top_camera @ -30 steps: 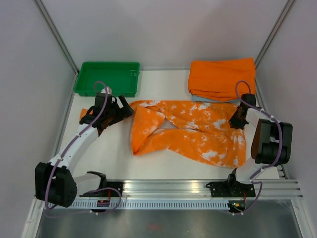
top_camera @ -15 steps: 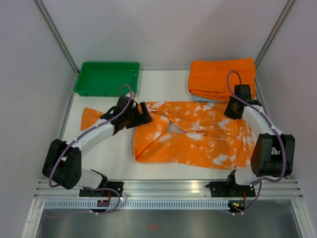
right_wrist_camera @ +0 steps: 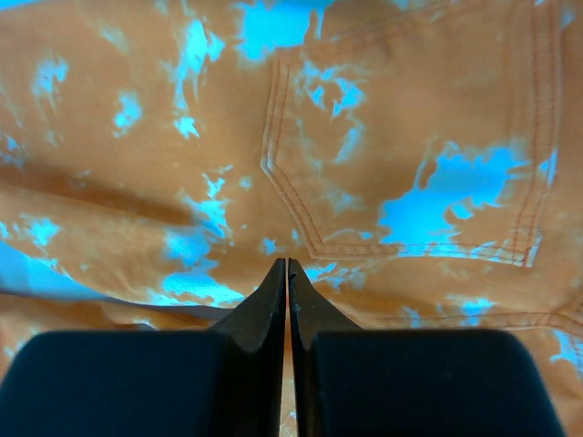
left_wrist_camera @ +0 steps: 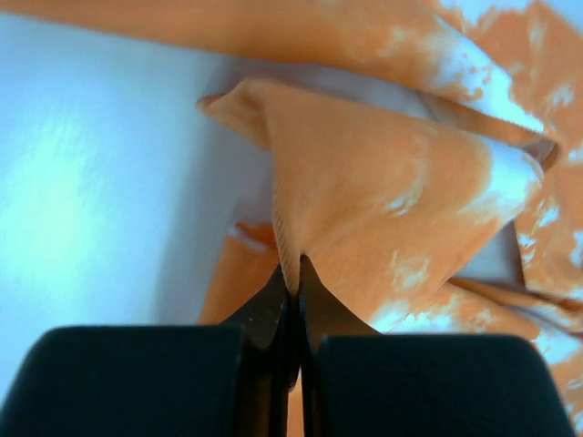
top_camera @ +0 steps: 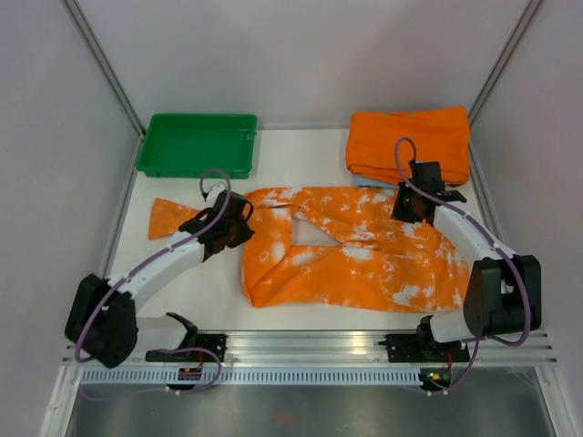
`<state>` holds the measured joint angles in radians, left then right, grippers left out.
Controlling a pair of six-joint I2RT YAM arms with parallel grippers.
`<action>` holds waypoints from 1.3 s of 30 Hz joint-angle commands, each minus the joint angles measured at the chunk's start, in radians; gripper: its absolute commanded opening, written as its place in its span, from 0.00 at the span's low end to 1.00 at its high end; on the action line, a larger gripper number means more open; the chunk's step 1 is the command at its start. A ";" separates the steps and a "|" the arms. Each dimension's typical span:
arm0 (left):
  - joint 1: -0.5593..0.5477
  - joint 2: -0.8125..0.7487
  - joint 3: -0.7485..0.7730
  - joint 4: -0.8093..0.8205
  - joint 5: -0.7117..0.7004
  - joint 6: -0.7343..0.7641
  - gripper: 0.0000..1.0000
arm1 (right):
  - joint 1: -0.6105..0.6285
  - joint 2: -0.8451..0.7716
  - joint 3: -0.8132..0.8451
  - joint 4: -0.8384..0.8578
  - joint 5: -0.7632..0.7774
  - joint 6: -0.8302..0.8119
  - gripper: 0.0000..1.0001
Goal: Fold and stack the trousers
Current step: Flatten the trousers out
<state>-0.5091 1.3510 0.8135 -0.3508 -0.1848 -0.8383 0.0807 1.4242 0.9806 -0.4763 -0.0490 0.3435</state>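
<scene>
Trousers [top_camera: 364,259] lie spread across the middle of the white table [top_camera: 205,291], waist end to the right and legs running left. One leg end trails out flat at far left, in front of the green tray [top_camera: 196,144].

Left gripper [top_camera: 235,224] sits at the left edge of the main bulk of cloth. In the wrist view its jaws are pressed together on a raised ridge of the orange fabric, which peaks up from the tips like a small tent.

Right gripper [top_camera: 412,204] is over the waist end, just in front of the plain orange folded cloth [top_camera: 408,141], which has a sliver of light blue cloth [top_camera: 362,182] under it. In the wrist view its jaws are all but closed, with only a hairline slit. The tips hover above the fabric, just below a stitched back pocket [right_wrist_camera: 410,155].
</scene>
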 commanded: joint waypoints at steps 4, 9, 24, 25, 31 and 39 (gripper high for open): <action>-0.009 -0.398 -0.074 -0.592 -0.482 -0.591 0.02 | 0.004 0.021 -0.031 0.039 -0.002 -0.017 0.05; -0.009 -0.677 -0.267 -0.717 -0.518 -0.927 0.02 | 0.004 0.030 -0.046 0.061 -0.022 0.002 0.04; -0.009 -0.886 -0.182 -1.085 -0.805 -1.038 1.00 | 0.005 0.053 -0.042 0.071 -0.061 -0.001 0.05; -0.009 -0.886 -0.145 -1.077 -0.800 -1.024 1.00 | 0.004 0.053 -0.040 0.070 -0.063 0.000 0.05; -0.008 -0.749 0.013 -0.624 -0.792 -0.281 1.00 | 0.008 0.061 -0.022 0.084 -0.103 0.000 0.08; 0.275 -0.291 0.052 -0.357 -0.302 -0.028 0.98 | 0.024 0.082 -0.007 0.094 -0.121 0.003 0.11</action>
<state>-0.3363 0.9733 0.8848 -0.8986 -0.7670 -1.0962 0.0952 1.4967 0.9390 -0.4160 -0.1448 0.3439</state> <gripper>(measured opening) 0.989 0.105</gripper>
